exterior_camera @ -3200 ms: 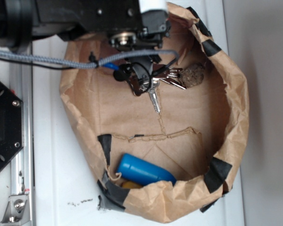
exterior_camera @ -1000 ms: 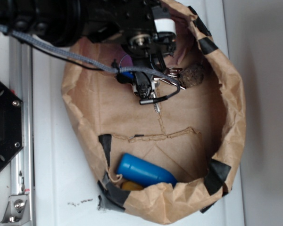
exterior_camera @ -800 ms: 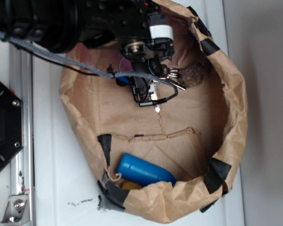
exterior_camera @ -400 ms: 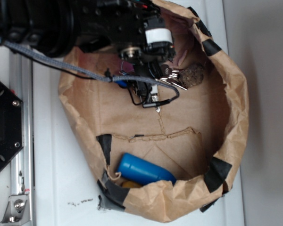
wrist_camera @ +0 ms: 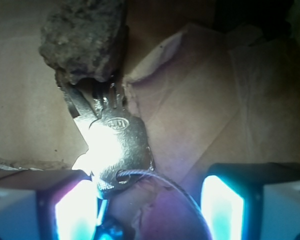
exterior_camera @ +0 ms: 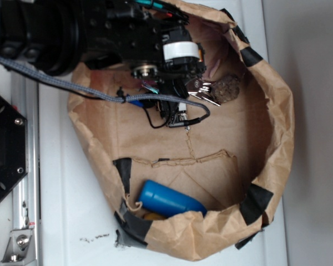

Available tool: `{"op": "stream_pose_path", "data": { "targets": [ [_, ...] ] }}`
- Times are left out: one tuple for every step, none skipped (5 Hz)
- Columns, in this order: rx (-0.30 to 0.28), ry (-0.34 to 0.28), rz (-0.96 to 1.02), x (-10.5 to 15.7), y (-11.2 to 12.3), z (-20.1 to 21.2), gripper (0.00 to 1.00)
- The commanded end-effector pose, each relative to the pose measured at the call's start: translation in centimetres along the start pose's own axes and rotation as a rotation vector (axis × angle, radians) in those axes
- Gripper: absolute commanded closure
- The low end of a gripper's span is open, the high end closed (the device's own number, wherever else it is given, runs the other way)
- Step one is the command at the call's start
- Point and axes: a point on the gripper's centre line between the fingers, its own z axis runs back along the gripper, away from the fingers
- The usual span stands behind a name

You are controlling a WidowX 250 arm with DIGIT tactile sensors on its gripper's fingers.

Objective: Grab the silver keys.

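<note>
Pincer spread — keys lie between its pads, nearer the left one, long axis running toward the rock beyond.

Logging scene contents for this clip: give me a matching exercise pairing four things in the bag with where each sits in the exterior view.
Things:
1. shiny silver metal keys
2. rough brown rock-like lump
3. blue plastic cylinder
4. black tape patch

Places:
A. low in the bag, near its bottom rim
B. right of the keys, touching them
C. beside the end effector
D. on the bag's lower-right rim

Pairs: 1-C, 2-B, 3-A, 4-D
</note>
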Motion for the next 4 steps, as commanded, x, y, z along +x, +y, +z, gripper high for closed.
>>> {"op": "stream_pose_path", "data": {
  "targets": [
    [-0.021,0.003,-0.014,0.24,0.45,0.27,1.00],
    [-0.034,-0.001,-0.010,0.30,0.44,0.49,1.00],
    [-0.043,-0.005,-0.006,0.39,0.49,0.65,1.00],
    [-0.046,-0.007,-0.004,0.42,0.49,0.71,1.00]
  ]
}}
